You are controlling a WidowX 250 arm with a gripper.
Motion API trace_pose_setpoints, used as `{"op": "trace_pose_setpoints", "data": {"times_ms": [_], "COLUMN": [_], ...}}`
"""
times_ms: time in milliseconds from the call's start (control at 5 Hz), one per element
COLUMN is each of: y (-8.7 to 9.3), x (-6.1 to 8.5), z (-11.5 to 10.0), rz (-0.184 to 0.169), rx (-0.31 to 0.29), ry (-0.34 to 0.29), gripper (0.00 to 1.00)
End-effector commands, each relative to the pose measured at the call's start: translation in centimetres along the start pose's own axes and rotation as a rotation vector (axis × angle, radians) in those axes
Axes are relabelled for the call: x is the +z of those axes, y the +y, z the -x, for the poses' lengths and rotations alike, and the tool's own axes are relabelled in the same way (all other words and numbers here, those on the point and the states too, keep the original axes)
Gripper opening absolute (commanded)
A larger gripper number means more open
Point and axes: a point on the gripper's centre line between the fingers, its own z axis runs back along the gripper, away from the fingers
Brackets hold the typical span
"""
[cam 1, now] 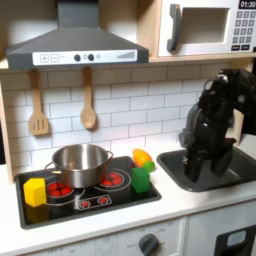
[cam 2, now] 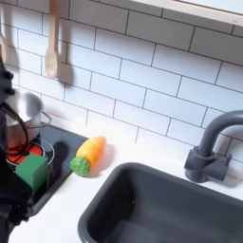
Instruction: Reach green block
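the green block [cam 1: 141, 179] stands upright, well apart toward the first exterior view's left of the pincer [cam 1: 203, 172] (pincer state cannot be told).

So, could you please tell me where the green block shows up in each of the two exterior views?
First exterior view: the green block stands at the stove's right edge, right of the steel pot.
Second exterior view: it sits low at the second exterior view's left.
Shared landmark: the orange-yellow toy beside it.
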Motion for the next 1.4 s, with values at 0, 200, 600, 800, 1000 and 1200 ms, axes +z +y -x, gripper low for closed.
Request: {"op": "trace_pose_setpoints", "data": {"times_ms": [0,200,600,800,1000,1200], "y": [1.1,1.4,2.1,2.4,2.5,2.6], "x": [-0.4,-0.7,-1.4,-1.7,-2.0,-2.6], "z": [-3.1,-4.6,-7.0,-8.1,-9.1,-10.0], "rz": [-0.011,-0.01,-0.015,-0.018,-0.024,-0.032], "rx": [0.008,0.016,0.029,0.024,0.021,0.011], "ry": [-0.022,-0.027,-0.031,-0.036,-0.038,-0.037], "gripper": [1.0,1.0,1.0,1.0,1.0,1.0]}}
